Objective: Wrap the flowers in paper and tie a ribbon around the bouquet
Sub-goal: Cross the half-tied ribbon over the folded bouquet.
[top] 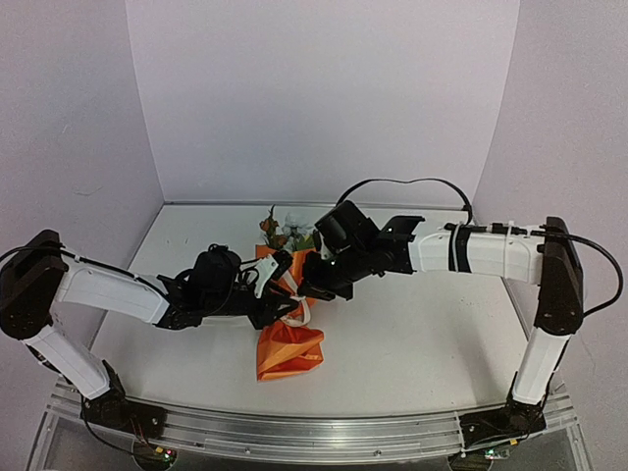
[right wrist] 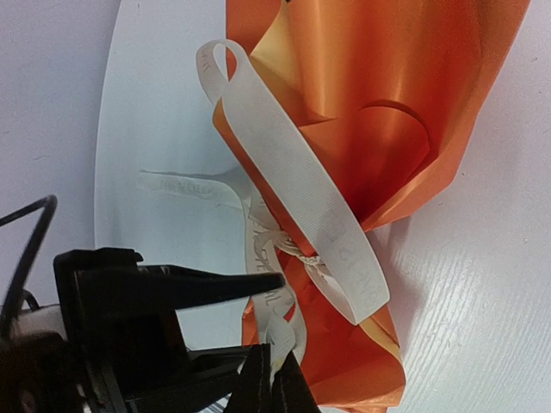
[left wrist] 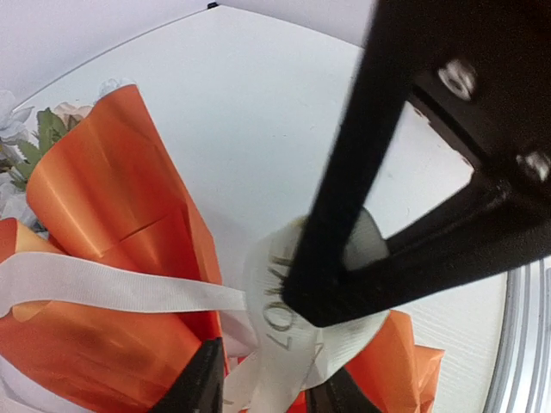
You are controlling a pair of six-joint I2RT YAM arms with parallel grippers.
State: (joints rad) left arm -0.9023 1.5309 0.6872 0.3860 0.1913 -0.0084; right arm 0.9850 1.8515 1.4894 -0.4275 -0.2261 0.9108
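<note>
Right gripper (right wrist: pixel 274 370) pinched shut on narrow cream printed fabric ribbon (right wrist: pixel 301 198), likely tensioning knot (right wrist: pixel 303 251) around orange paper-wrapped bouquet (right wrist: pixel 379 95); left gripper (left wrist: pixel 269 374) parted, ribbon between its jaws.

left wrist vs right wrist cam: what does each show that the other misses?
Left wrist only: the small bunch of pale artificial flowers with green leaves poking from the bright orange paper wrap, and the grey metal rail at the table's edge. Right wrist only: the knot in the white lettered fabric ribbon. Both: that wrap, that ribbon and the white table.
</note>
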